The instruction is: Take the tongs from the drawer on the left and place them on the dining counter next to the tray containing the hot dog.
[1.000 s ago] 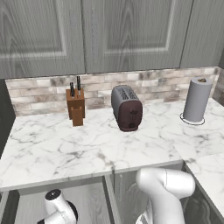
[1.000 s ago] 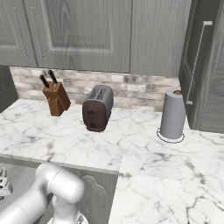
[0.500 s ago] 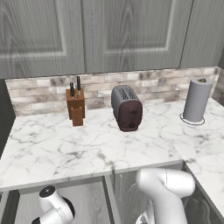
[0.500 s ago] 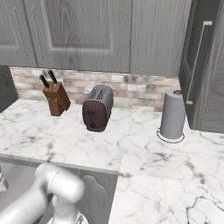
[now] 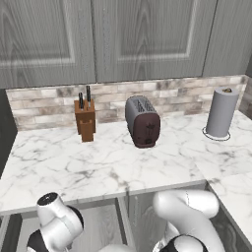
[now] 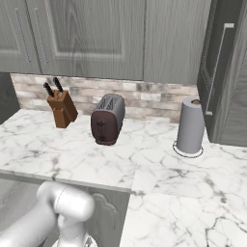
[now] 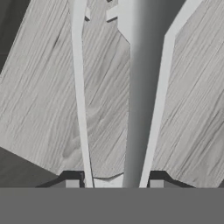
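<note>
1. Desk (image 5: 98, 167): white marble, carrying a paper roll (image 5: 221, 113), a toaster (image 5: 142, 122) and a knife block (image 5: 85, 120). The arm works below its front edge, so a steep lift risks knocking the tongs or the wrist against that overhang.
2. Drawer (image 7: 39, 100): the grey wood-grain surface behind the tongs is probably part of it, though which part cannot be told. The long arms could catch on its rim on the way out.
3. Tongs (image 7: 81, 109): two slim silvery arms running away from the hand view's camera, between the fingertips. They spring outward, so a light hold may let them slip or twist. Held at one end, they could swing during the drive to the dining counter.
4. Tool (image 7: 113, 183): half spread, each tip against the outer side of one arm, apparently pinching the tongs.
5. Writing: no brand, label or lettering is legible on anything.
</note>
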Tool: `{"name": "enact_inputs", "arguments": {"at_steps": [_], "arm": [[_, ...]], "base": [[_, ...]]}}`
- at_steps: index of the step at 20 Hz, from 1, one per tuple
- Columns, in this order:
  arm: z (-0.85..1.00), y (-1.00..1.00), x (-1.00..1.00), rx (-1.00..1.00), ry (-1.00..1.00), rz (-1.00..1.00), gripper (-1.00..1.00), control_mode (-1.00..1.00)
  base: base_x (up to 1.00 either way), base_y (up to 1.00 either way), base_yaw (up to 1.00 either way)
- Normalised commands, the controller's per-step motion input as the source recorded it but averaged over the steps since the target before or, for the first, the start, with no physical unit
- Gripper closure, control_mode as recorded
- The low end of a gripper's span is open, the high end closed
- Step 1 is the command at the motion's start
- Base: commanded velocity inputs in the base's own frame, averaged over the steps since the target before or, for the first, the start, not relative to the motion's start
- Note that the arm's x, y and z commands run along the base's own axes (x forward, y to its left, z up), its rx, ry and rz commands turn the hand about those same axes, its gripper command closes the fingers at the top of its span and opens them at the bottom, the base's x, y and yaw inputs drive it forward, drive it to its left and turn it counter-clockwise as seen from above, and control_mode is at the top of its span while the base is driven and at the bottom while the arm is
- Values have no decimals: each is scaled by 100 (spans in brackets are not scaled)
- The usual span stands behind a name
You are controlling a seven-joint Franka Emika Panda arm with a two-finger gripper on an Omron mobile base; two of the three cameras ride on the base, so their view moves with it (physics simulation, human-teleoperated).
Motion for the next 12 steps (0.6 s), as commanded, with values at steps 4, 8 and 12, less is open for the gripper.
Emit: {"name": "enact_inputs", "arguments": {"at_steps": [4,8,12], "arm": [[98,-8,-39,0,0,6,100,-100],[100,-31,-36,-1,-3,2,100,-100],[100,-58,-14,-4,-3,0,100,-100]], "base": [[0,0,0],[0,0,0],[0,0,0]]}}
